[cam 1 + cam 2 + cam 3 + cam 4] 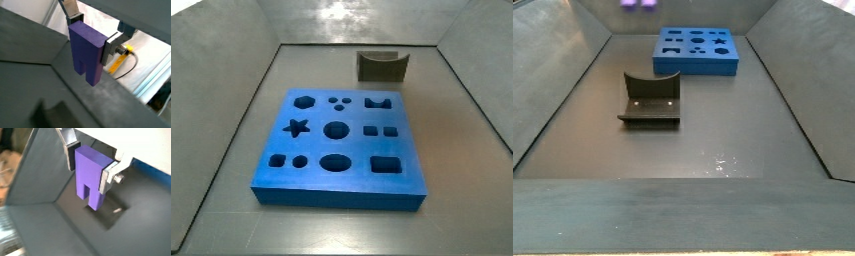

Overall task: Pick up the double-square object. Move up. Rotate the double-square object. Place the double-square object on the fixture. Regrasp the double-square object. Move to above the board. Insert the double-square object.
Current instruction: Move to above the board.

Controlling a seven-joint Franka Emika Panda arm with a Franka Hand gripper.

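- A lab test rig is showing: grey walls (pixel 225 100) are enclosing a bare floor (pixel 714 140).
- The tool (pixel 90 165) is hanging above, gripping a purple block (pixel 92 175).
- A fixture (pixel 649 100) and a blue board (pixel 341 140) are sitting inside.

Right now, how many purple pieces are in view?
1. The double-square object is clamped in the gripper, high off the floor. None sits on the fixture or in the board; hidden ones seem unlikely.

floor (pixel 458 170): dark grey, glossy | walls (pixel 553 70): grey, sloped | light glare on far wall
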